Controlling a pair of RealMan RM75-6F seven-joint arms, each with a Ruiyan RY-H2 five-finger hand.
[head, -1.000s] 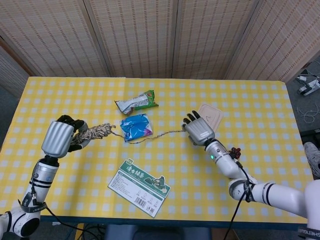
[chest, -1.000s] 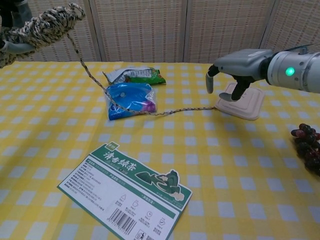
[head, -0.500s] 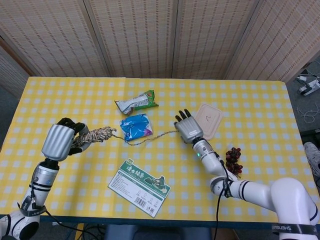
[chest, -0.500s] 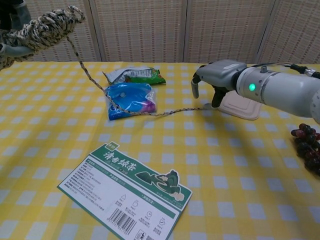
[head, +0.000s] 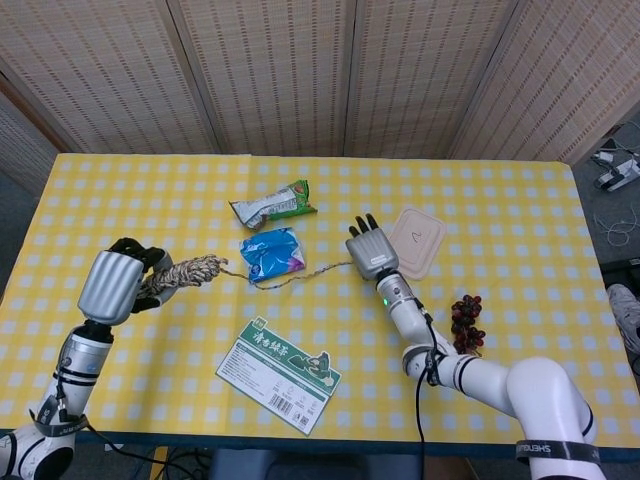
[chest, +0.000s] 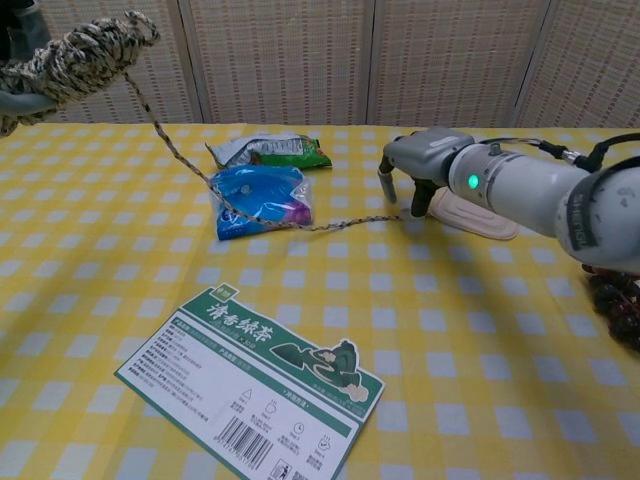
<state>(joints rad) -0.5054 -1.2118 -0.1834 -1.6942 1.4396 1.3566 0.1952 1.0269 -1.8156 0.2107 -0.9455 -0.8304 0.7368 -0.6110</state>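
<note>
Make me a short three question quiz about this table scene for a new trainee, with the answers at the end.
1. True or false: the left hand holds a bundle of rope lifted off the table.
2. Which thing does the loose rope strand cross on its way toward the right hand? A: the blue packet; B: the green and white card; C: the bunch of grapes.
3. Fill in: the pale tray lies just beside the ____ hand.

Key
1. True; in the chest view the bundle sits well above the tablecloth.
2. A.
3. right.
</note>
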